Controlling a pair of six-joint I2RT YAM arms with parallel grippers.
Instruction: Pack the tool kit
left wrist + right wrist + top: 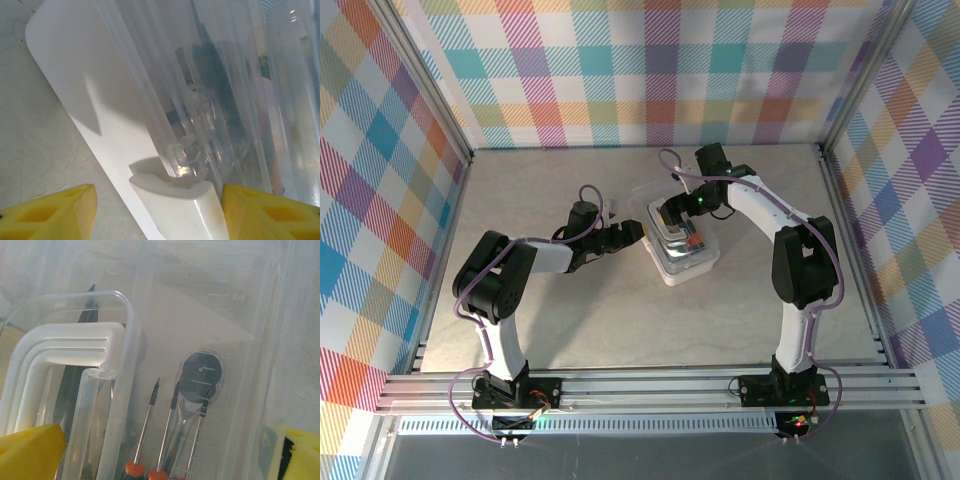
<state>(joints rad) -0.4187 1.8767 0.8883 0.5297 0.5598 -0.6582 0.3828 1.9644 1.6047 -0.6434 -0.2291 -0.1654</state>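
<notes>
The tool kit case (685, 250) sits in the middle of the table (570, 320). The screwdrivers (150, 440) and the chrome ratchet (200, 375) lie inside it, beside the white handle (65, 352). Loading looks finished to me, so closing and latching should be what remains. Whether the lid is fully down I cannot tell through the layered clear plastic.

That explains my left gripper (160, 215). Its yellow fingers (50, 210) stand apart on either side of the white latch (175, 200), not squeezing it, placed to snap it home. My right gripper (165, 460) hangs spread wide above the case, holding nothing, probably to steady it.

The left arm reaches low, forearm near level. The right arm reaches past the case and curls back, wrist pointing down.
</notes>
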